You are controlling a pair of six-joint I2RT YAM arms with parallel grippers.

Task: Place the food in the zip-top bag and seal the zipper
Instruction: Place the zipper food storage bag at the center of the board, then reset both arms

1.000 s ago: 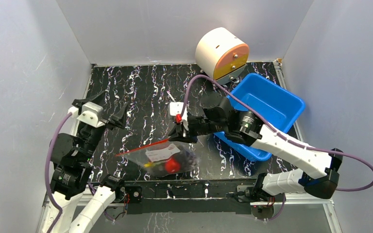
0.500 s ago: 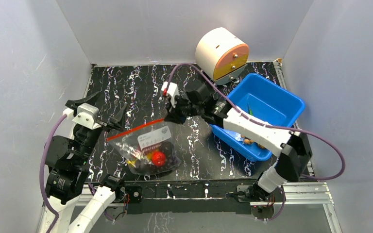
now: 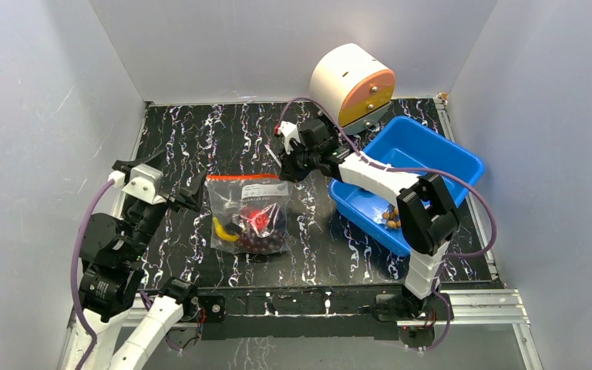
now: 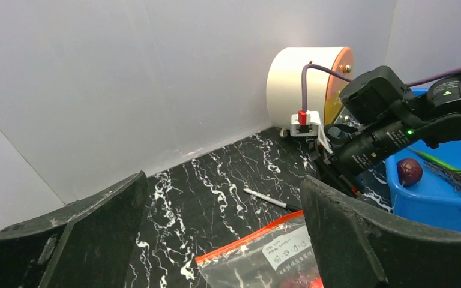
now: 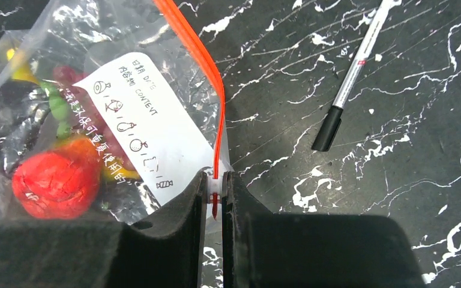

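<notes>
Drags bag (image 3: pixel 250 202) farther back, flat, left of bin (image 3: pixel 424 154); pinches zipper (image 5: pixel 192 44) end in right gripper (image 5: pixel 215 180); holds left gripper (image 4: pixel 223 180) released, empty.

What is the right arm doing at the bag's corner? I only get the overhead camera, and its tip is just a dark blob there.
Observer: Its wrist camera shows the right fingers pinched shut on the end of the zipper of the bag.
Visitor: What's in the blue bin under that arm?
Observer: The left wrist camera shows a dark red round fruit inside the blue bin.
Visitor: And the left arm?
Observer: The left fingers stand wide open with nothing between them.
</notes>
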